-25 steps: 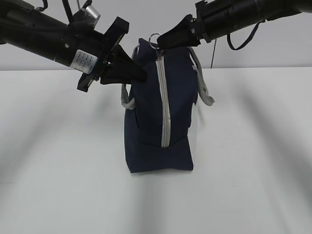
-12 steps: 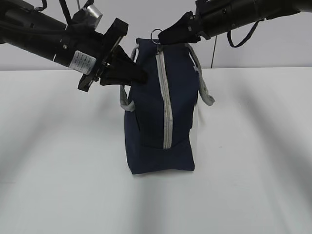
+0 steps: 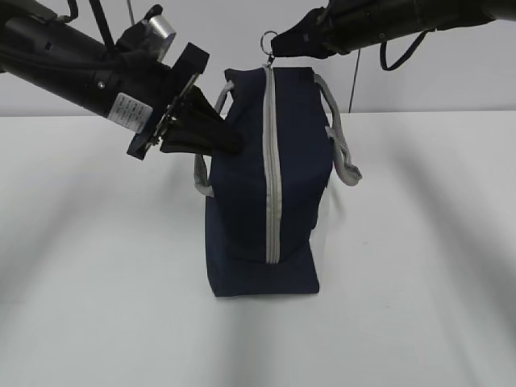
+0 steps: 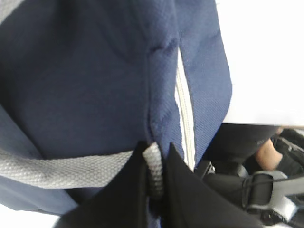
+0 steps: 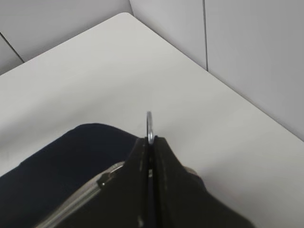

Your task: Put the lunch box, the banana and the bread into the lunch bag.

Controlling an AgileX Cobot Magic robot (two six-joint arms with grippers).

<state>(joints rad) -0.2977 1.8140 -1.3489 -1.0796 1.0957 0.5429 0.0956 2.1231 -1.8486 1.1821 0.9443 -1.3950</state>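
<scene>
The navy lunch bag (image 3: 242,210) stands upright on the white table, its grey zipper (image 3: 272,161) closed down its side. My left gripper (image 3: 230,145) is shut on the bag's grey webbing handle (image 4: 153,159) at the bag's upper left side. My right gripper (image 3: 278,44) is shut on the metal ring pull (image 5: 149,124) above the bag's top; the ring (image 3: 268,39) sticks out past the fingertips. The lunch box, the banana and the bread are out of view.
The white table (image 3: 419,266) spreads around the bag, with a pale wall behind it. The second grey handle (image 3: 343,153) hangs down the bag's right side. The right wrist view shows the table's far corner (image 5: 128,16).
My right gripper has moved the ring pull slightly right. The bag's top has stretched out and the zipper line has straightened. My left gripper has stayed clamped on the handle.
</scene>
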